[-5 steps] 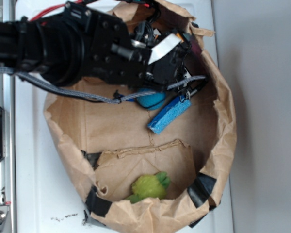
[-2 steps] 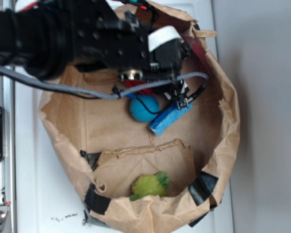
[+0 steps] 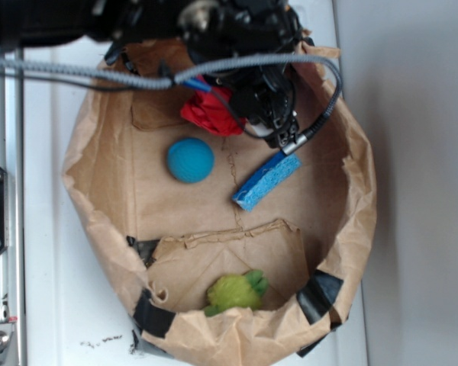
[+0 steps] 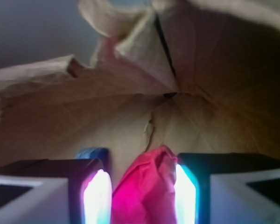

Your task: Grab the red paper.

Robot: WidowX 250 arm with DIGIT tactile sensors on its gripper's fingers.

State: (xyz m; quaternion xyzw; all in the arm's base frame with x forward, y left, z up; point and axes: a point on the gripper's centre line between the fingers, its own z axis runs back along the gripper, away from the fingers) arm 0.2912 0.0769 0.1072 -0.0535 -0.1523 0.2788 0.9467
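now the hand (image 4: 142, 196) is clamped on the red paper (image 3: 208, 114) inside the brown bag (image 3: 351, 229).

1. the red paper (image 3: 208, 114) is crumpled, matt, with sharp wrinkles; in the wrist view (image 4: 144, 191) it looks creased and faintly glowing pink.
2. the brown paper bag (image 3: 351, 206) is rough kraft paper, matt, with a torn, crinkled rim and patches of black tape (image 3: 318, 296), slightly shiny.
3. the blue ball (image 3: 190, 160) has a dull, finely textured surface.
4. the blue sponge (image 3: 266, 180) looks porous and matt.
5. the green toy (image 3: 237, 293) looks fuzzy, like plush cloth.
6. the gripper (image 3: 271, 114) is black plastic, partly glossy, with a braided grey cable (image 3: 99, 76); its fingers (image 4: 99, 196) look smooth and shiny in the wrist view.
7. the table (image 3: 61, 305) is smooth, white and painted-looking.
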